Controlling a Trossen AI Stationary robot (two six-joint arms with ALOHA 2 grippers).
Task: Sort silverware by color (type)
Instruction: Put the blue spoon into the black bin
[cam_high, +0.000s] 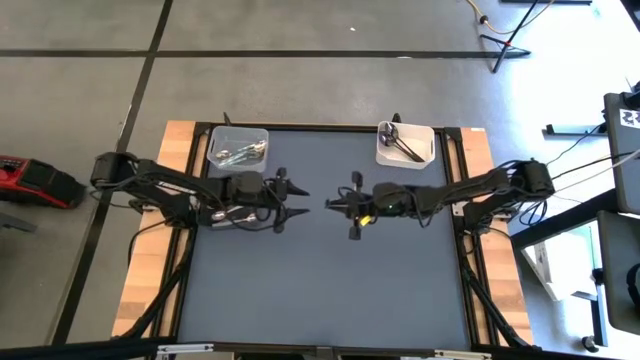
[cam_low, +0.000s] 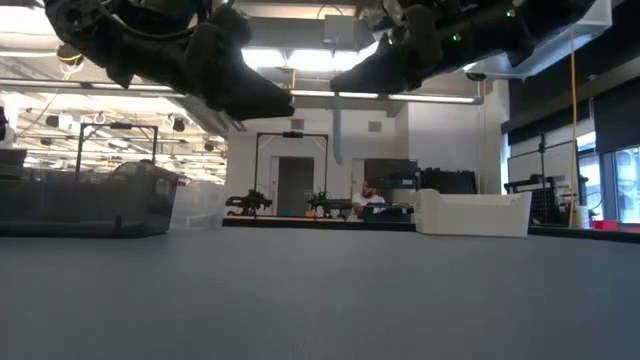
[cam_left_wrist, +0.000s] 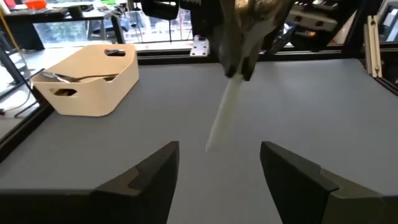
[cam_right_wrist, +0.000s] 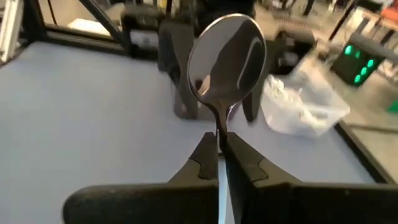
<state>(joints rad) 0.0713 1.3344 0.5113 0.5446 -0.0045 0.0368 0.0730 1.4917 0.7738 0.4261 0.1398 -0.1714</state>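
Observation:
My right gripper (cam_right_wrist: 219, 149) hovers over the middle of the table, shut on a shiny silver spoon (cam_right_wrist: 227, 56). The spoon's bowl points up; my left gripper (cam_high: 298, 203) is open and faces it a short way off. In the left wrist view the spoon (cam_left_wrist: 221, 124) shows as a pale streak sticking out of the right gripper (cam_left_wrist: 245, 65), above my own open fingers. A clear bin (cam_high: 238, 146) at the far left holds silver utensils. A white bin (cam_high: 405, 142) at the far right holds dark ones. My right gripper pinches the spoon between its two fingers at the neck (cam_right_wrist: 220, 127), just behind the bowl. The handle (cam_right_wrist: 221, 186) hangs down below the fingers, so they lie across the spoon. They come roughly level from the table's right. The spoon is lifted clear of the table.
The grey table mat (cam_high: 320, 290) stretches open toward the near edge. Both bins stand against the far edge. In the low view both arms hang above the table surface (cam_low: 320, 290), with the clear bin (cam_low: 85, 200) and the white bin (cam_low: 472, 212) behind.

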